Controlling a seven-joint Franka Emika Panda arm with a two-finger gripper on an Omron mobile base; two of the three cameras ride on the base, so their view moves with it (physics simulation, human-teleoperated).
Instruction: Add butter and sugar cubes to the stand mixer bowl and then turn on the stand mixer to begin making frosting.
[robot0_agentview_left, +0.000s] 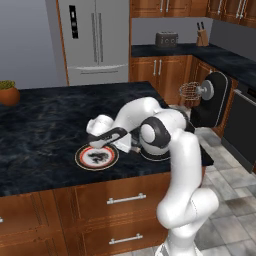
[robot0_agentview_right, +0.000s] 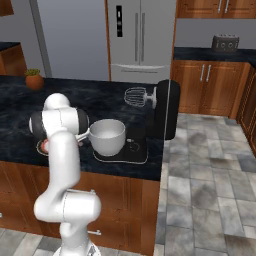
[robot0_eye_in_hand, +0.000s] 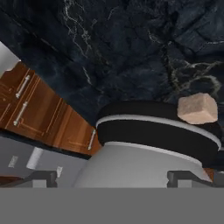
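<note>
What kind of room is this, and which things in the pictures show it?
It looks like a home kitchen. A steel fridge stands at the back wall, a black stand mixer with a white bowl sits on a dark stone counter, and wooden cabinets line the walls.

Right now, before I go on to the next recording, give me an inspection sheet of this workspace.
Surface: dark marbled island counter over wooden drawers.
Job's things: white-grey stand mixer bowl sits on the flat base of the black stand mixer, head tilted up, whisk clear of the bowl. One beige sugar cube shows in the hand view, apart from the bowl. Butter: nothing seen.
Clutter: red-rimmed patterned plate left of the mixer; small potted plant at the far edge.
Gripper: gripper low over the counter; jaws open at the mixer bowl.
Cables: nothing seen.
Surroundings: steel fridge, toaster, knife block, tiled floor.
</note>
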